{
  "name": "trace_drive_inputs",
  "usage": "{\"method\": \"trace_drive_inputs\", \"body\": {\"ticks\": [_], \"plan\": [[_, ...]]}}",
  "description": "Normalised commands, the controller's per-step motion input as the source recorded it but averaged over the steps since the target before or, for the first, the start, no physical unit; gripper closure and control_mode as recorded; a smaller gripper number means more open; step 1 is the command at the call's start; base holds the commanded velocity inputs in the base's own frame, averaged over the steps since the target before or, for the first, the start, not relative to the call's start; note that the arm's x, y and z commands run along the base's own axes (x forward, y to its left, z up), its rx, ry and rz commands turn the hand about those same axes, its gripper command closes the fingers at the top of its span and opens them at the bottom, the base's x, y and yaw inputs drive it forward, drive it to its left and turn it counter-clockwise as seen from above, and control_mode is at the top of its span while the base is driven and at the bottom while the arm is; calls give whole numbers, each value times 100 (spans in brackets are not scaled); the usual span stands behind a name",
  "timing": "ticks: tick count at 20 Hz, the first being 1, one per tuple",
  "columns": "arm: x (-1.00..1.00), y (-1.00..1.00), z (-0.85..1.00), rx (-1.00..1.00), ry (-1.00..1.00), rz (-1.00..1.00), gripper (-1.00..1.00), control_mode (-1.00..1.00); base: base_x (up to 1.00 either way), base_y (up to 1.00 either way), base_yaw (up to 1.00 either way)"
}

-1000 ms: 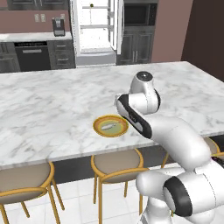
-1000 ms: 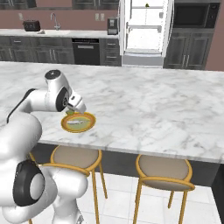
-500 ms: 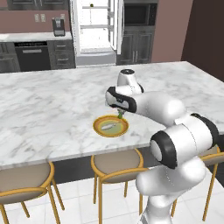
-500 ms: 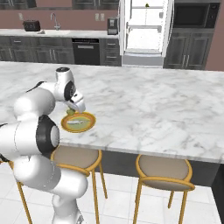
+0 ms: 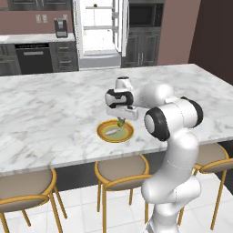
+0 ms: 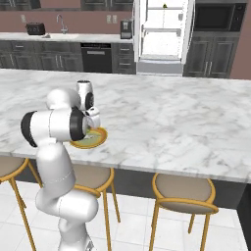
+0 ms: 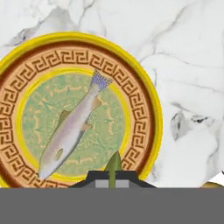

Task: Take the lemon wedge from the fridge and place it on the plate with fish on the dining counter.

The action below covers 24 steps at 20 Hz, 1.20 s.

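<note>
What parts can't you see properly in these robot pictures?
- Lemon wedge: hand view shows just a sliver; the finger tips cover the rest.
- Plate with fish: in the right base view the arm hides most of it, fish included.
- Fridge: its top is cut off by the left base view's edge; things on its shelves are too small.

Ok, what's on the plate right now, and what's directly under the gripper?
A pale grey fish lies on the plate. The shut gripper holds the lemon wedge above the plate's rim beside the fish. The wedge's lower part sticks out below the fingers.
</note>
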Motion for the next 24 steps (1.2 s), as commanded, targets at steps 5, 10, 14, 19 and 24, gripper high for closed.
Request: {"method": "trace_drive_inputs", "body": {"ticks": [5, 10, 14, 19, 24], "plan": [[9, 0, -53, 2, 0, -11, 100, -100, 0, 0, 0], [0, 0, -47, 1, -5, -11, 100, -100, 0, 0, 0], [0, 0, -38, 1, -3, -11, 100, -100, 0, 0, 0], [13, 0, -17, 0, -3, -12, 100, -100, 0, 0, 0], [25, 0, -7, 0, 0, -9, 100, -100, 0, 0, 0]]}}
